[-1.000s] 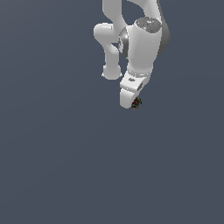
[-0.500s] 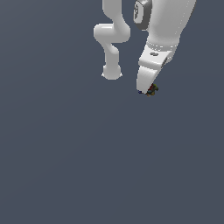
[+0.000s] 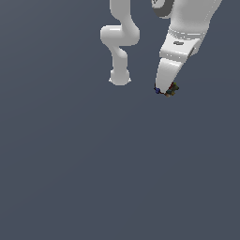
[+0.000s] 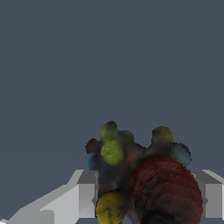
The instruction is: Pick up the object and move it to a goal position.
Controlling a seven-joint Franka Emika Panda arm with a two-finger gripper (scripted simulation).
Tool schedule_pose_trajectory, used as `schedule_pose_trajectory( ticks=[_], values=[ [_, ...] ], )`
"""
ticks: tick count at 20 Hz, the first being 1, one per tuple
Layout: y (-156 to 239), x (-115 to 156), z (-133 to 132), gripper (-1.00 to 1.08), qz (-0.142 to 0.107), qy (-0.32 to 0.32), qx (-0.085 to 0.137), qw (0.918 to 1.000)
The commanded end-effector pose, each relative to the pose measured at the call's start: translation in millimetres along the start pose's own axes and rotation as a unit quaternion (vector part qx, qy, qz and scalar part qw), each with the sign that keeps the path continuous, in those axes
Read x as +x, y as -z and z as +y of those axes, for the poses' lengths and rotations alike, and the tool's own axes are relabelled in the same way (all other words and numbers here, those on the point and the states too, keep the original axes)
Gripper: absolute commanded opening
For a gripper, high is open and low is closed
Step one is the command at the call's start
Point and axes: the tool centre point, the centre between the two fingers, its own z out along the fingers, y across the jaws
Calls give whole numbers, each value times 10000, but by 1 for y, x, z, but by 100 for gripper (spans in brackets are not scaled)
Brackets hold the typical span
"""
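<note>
The object (image 3: 169, 89) is a tiny dark lump with red, blue, green and yellow specks, held at the tip of my white gripper (image 3: 166, 91) in the upper right of the exterior view. The wrist view shows the object (image 4: 140, 175) close up, a knobbly cluster with a large red ball and yellow-green knobs, squeezed between my two grey fingers (image 4: 85, 192). The gripper is shut on it, and the lump hangs above the flat grey floor. No goal marker shows.
The arm's white base (image 3: 120, 77) stands on the grey floor (image 3: 93, 178) to the exterior view's left of the gripper. Plain dark grey ground fills both views.
The arm has swung toward the exterior view's right and come closer to the camera, carrying the object with it. The grip has stayed shut.
</note>
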Motion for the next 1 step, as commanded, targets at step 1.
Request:
schedule_pose_trajectory(
  ticks=[1],
  values=[
    [3, 1, 0, -100, 2, -3, -2, 10000]
  ],
)
